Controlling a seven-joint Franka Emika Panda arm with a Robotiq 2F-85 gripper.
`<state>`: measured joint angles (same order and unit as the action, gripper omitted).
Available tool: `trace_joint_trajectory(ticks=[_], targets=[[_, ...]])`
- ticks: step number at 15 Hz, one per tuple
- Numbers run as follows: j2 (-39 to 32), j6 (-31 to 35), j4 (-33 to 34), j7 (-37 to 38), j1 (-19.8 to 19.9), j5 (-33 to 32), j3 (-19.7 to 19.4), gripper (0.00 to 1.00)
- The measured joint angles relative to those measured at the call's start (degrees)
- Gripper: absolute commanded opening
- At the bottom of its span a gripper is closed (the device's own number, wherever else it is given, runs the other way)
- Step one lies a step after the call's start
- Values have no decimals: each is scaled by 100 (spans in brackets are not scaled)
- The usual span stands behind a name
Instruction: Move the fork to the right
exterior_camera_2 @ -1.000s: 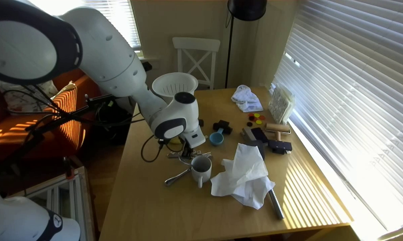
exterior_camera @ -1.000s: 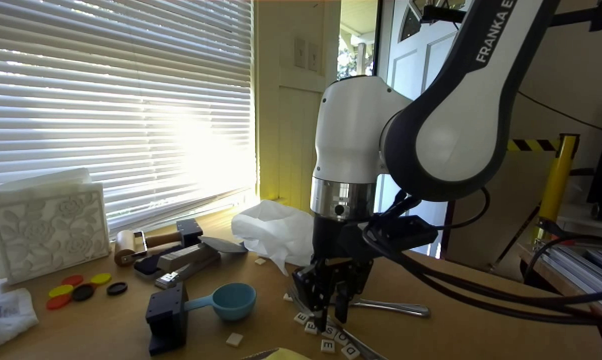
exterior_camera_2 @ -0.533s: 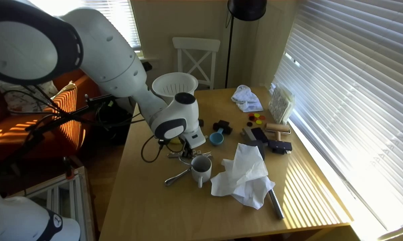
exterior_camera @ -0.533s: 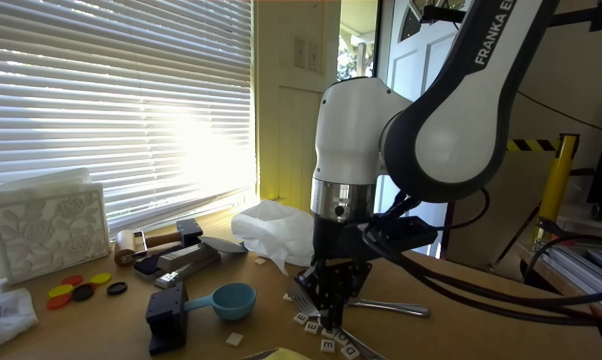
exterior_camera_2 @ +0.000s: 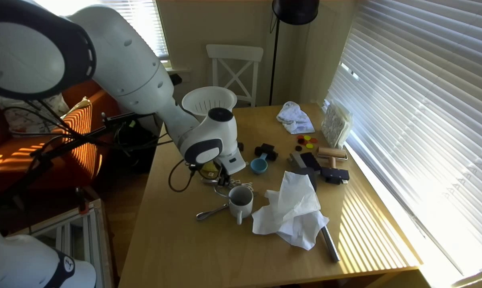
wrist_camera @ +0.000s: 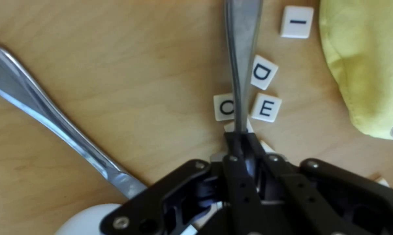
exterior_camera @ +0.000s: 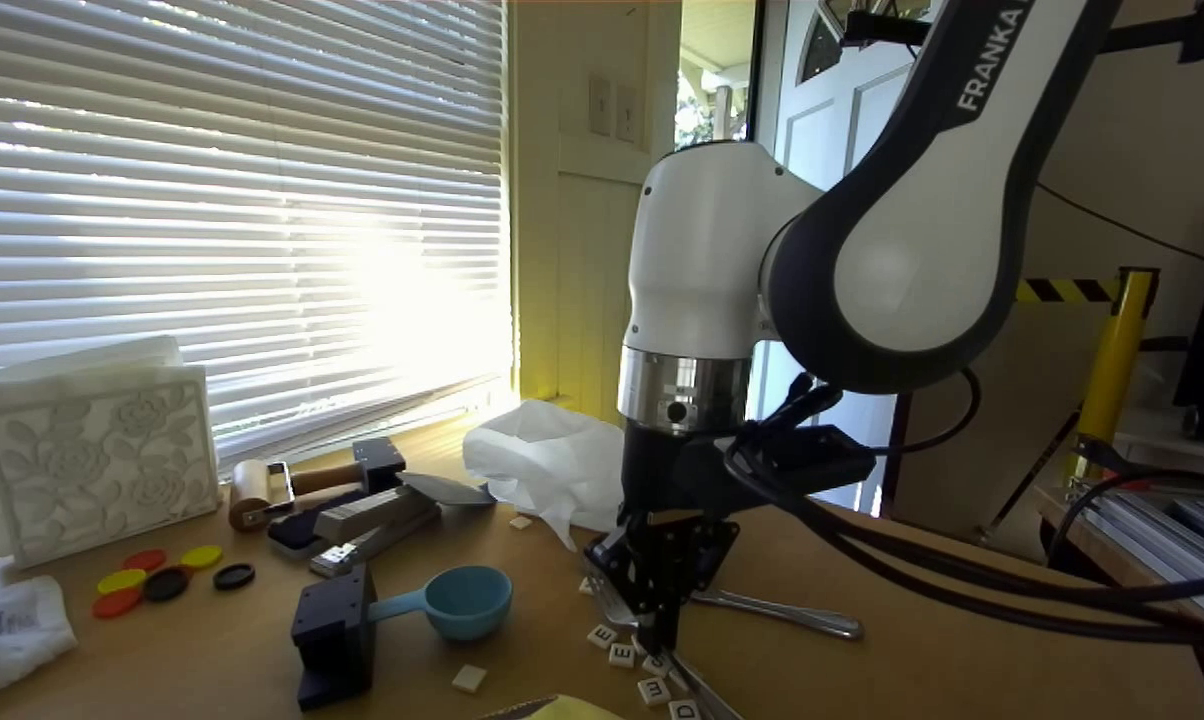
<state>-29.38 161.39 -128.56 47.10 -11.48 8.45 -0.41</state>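
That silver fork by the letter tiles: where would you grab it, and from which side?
I'd take the fork by the narrow stretch of its handle, coming down from above, one jaw on either side. It is long and slim and broadens toward the handle's end, so pinching across the thin part should suit. The gripper is closed there, pointing down.

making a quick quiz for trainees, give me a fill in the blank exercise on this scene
The hand is closed on the silver ____.
In the wrist view, the tile just above the E tile bears the letter ____.
The cloth item at that view's upper right is coloured ____.
Missing: fork; D; yellow.
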Motion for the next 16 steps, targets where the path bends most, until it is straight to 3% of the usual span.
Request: trace_joint_trajectory(ticks=[6,12,16], targets=[[527,-546,-111,-230,-10,-29,61,2],[1155,-1415,-669,-1902,160,-31,252,2],[1845,-2158,-1213,-2503,291,258,339,2]])
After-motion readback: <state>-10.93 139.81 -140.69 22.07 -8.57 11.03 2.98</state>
